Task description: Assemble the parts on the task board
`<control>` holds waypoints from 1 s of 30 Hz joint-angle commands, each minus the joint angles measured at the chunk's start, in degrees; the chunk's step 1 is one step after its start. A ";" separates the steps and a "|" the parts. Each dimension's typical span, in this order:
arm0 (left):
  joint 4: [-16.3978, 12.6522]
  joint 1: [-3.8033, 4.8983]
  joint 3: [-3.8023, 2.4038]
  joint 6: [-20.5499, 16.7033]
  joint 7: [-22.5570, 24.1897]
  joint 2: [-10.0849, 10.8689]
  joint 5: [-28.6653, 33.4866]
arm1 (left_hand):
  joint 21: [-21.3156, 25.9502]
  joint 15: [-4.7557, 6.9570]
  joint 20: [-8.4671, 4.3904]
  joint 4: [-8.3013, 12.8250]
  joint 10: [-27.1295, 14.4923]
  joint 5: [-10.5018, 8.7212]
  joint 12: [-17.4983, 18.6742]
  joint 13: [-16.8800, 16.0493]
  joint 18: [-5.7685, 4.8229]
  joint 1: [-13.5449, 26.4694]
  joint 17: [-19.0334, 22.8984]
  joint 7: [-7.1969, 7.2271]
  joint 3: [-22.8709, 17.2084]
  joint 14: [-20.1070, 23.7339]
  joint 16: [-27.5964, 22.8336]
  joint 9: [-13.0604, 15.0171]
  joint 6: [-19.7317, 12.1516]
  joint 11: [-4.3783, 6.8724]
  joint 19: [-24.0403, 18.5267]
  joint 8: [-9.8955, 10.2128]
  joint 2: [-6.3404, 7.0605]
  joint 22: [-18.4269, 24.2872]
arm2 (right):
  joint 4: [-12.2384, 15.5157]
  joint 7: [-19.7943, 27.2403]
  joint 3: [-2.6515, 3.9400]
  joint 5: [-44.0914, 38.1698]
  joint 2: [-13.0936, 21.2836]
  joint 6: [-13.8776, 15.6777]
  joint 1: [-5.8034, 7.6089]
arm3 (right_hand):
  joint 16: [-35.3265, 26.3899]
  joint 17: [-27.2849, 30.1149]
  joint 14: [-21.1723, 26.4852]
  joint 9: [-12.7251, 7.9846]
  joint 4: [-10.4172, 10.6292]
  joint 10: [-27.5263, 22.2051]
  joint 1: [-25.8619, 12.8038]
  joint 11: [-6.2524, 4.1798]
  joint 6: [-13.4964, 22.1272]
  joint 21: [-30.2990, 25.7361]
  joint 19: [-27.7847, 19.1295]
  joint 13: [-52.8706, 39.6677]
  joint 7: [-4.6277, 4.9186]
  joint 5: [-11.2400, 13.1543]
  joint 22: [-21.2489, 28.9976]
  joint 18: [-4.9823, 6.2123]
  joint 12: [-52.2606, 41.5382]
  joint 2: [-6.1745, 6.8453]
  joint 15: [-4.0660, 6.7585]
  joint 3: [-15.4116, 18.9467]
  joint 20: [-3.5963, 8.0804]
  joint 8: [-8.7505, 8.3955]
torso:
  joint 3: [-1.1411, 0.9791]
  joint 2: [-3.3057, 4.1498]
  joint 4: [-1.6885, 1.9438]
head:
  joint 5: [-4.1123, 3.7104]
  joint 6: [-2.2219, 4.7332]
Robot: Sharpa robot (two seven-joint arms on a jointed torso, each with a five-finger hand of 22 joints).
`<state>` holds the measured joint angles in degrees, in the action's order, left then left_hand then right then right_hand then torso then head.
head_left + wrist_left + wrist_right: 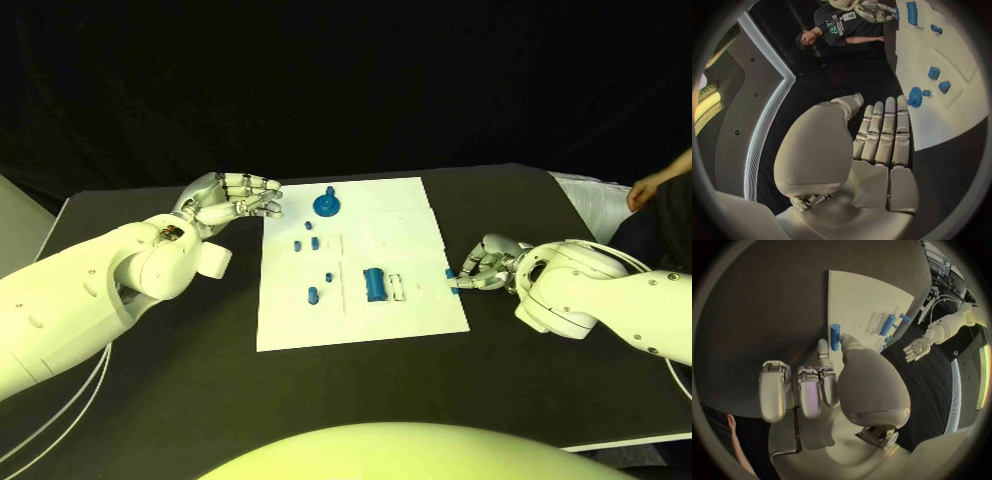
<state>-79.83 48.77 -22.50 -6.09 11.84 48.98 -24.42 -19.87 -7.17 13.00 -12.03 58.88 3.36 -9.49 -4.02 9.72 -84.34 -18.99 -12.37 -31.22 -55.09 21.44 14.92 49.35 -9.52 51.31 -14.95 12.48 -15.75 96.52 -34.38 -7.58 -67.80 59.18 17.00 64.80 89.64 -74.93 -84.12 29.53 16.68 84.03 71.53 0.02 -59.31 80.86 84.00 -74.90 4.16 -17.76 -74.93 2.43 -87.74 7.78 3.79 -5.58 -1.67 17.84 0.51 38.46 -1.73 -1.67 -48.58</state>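
Head view: the white task board [361, 300] lies mid-table on the black table [173, 400]. The left hand [231, 198] hovers just off the board's far left corner, fingers curled loosely, nothing in them. A round blue part [329, 205] sits near that corner, close to the left hand but apart from it. Small blue parts [313, 243] lie in a column down the board's left half; a longer blue block [375, 284] sits nearer the right hand. The right hand [483, 268] is at the board's right edge, pinching a small blue cylinder [451, 279] at the edge.

Left wrist view: the left hand [879, 140] shows fingers straight and pressed side by side, holding nothing. The round blue part [915, 96] lies just beyond the fingertips, not touched.

Right wrist view: the right hand [826, 385] holds the blue cylinder [835, 336] between thumb and a finger, over the board's edge [832, 300]. Other fingers are curled, apart from it.
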 commanded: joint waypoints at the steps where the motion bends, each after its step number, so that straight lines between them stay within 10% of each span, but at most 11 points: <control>1: -0.02 -0.05 -0.03 0.39 0.35 -0.12 0.29 | 0.36 0.17 -0.10 -0.18 -0.04 0.11 0.23 -0.08 0.63 -0.08 -0.06 -0.47 0.01 -0.39 -0.39 -0.07 0.25 -0.18 0.43 0.25 -0.33 0.06 | -0.16 -0.56 0.00 -1.31 -0.24 -0.10 -0.11 | 0.36 -15.07 -5.88 -0.06 -0.04 4.60 0.32 -0.16 -0.43 -0.03 4.39 -13.34 0.06 -0.22 -11.08 -0.57 0.15 -0.32 0.15 -0.42 -0.25 -0.25 | -0.02 -0.05 -0.08 | 0.07 -0.06; 30: -0.09 -0.10 -0.03 0.51 0.05 0.02 0.29 | 0.52 0.16 -0.09 -0.38 -0.04 0.11 0.22 -0.09 0.64 -0.06 -0.22 -0.51 -0.01 -0.43 -0.51 -0.11 0.27 -0.20 0.55 0.27 -0.41 0.17 | -1.29 0.54 -0.01 -1.33 -2.79 2.18 -1.07 | 0.36 -15.07 -5.88 0.92 -0.94 4.77 6.46 -1.13 -1.60 0.68 4.55 -13.57 -1.03 1.19 -11.54 -0.72 -0.07 -1.44 0.98 -7.63 0.43 1.07 | 0.06 -0.12 -0.08 | 0.39 -0.41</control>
<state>-79.80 48.67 -22.50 -6.07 11.70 49.02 -24.42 -19.63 -7.17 12.80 -12.02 58.88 3.36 -9.49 -4.01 9.72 -84.34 -19.15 -12.37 -31.22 -55.09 21.18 14.86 49.35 -9.52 51.51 -14.95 12.48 -15.63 95.20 -34.63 -7.56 -68.80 56.58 18.62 63.87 89.64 -74.92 -84.01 30.19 15.88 83.96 77.09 -0.72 -60.63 81.34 84.00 -74.90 3.26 -16.68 -74.91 2.53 -87.74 6.92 4.35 -12.79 -1.67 18.58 0.54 38.37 -1.82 -1.26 -48.97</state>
